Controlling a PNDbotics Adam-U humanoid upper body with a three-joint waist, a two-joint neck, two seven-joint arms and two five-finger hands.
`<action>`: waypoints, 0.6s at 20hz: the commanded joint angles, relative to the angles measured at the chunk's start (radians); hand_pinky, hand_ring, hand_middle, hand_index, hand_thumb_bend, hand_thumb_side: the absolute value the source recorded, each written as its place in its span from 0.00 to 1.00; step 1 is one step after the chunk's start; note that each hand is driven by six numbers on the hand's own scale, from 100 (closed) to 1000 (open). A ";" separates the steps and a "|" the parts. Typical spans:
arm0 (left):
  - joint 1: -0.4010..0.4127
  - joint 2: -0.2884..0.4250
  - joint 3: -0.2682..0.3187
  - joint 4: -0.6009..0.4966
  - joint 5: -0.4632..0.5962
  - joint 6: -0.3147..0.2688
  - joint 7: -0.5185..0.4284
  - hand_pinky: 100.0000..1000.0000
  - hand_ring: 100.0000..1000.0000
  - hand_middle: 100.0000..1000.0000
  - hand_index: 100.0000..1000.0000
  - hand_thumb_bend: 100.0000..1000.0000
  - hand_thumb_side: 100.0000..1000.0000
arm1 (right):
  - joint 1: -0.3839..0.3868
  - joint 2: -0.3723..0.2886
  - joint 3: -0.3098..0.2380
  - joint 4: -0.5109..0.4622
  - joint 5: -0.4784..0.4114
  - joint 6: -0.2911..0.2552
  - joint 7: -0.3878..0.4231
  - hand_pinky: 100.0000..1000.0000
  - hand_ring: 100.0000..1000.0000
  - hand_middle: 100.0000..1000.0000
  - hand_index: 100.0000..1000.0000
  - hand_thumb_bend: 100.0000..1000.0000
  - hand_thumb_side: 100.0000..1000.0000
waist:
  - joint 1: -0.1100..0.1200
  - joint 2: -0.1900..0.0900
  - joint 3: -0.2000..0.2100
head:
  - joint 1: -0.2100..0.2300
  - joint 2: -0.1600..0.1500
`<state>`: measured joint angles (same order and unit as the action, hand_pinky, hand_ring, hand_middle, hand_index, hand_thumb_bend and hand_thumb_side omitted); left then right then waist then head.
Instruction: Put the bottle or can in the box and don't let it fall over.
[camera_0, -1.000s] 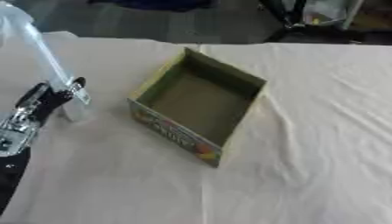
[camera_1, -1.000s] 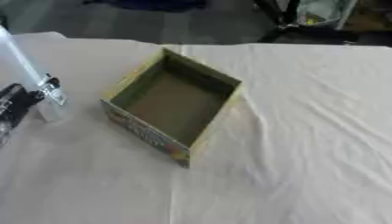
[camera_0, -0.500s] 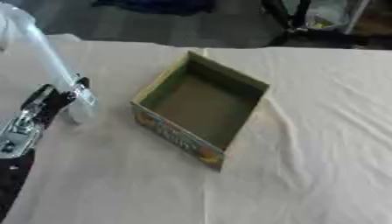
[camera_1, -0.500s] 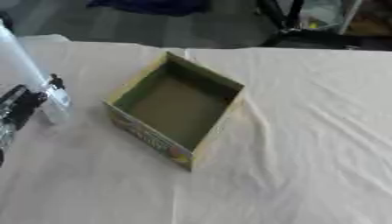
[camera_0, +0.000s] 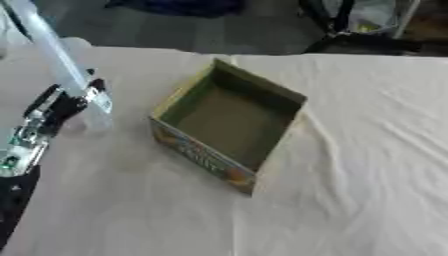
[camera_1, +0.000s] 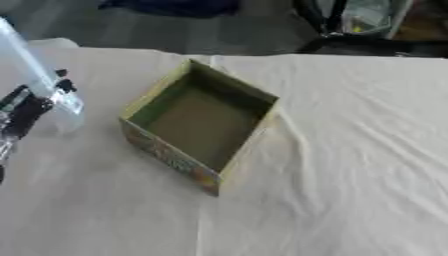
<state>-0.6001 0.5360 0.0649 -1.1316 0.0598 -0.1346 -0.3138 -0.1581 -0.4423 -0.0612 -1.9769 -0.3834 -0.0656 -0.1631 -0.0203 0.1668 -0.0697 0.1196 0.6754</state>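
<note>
A tall clear plastic bottle (camera_0: 59, 65) leans at the table's left side, its top tilted toward the far left and its base close to the cloth. My left hand (camera_0: 42, 117) comes in from the lower left, and its fingers are curled round the bottle's lower part. An open cardboard box (camera_0: 199, 156) with a green inside and a printed front wall stands askew in the middle, a short way right of the bottle. The box holds nothing. My right hand shows in neither view.
A cream cloth (camera_0: 367, 150) covers the table, with creases to the right of the box. Beyond the far edge are the floor, a dark blue bundle (camera_0: 179, 6) and black stands (camera_1: 341, 25).
The left hand and bottle have risen a little, left of the box. The whole picture has shifted slightly.
</note>
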 joint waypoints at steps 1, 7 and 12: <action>-0.033 0.038 -0.003 -0.080 0.026 -0.007 -0.027 0.83 0.56 1.00 0.00 0.00 0.64 | -0.011 -0.016 -0.011 -0.023 -0.004 0.002 -0.001 1.00 1.00 1.00 1.00 0.00 0.41 | 0.004 -0.016 -0.002 | -0.006 -0.002; -0.081 0.034 -0.031 -0.173 0.065 0.009 -0.043 0.83 0.58 1.00 0.00 0.00 0.64 | -0.011 -0.018 -0.010 -0.023 -0.006 0.004 -0.002 1.00 1.00 1.00 1.00 0.00 0.41 | 0.006 -0.021 -0.003 | -0.021 0.001; -0.151 -0.010 -0.075 -0.239 0.105 0.035 -0.094 0.91 0.59 1.00 0.00 0.00 0.64 | -0.012 -0.018 -0.008 -0.023 -0.007 0.006 0.000 1.00 1.00 1.00 1.00 0.00 0.41 | 0.007 -0.023 -0.006 | -0.025 0.001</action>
<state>-0.7240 0.5174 -0.0050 -1.3361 0.1497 -0.1038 -0.3949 -0.1582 -0.4423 -0.0612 -1.9769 -0.3844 -0.0619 -0.1639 -0.0151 0.1634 -0.0741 0.0984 0.6759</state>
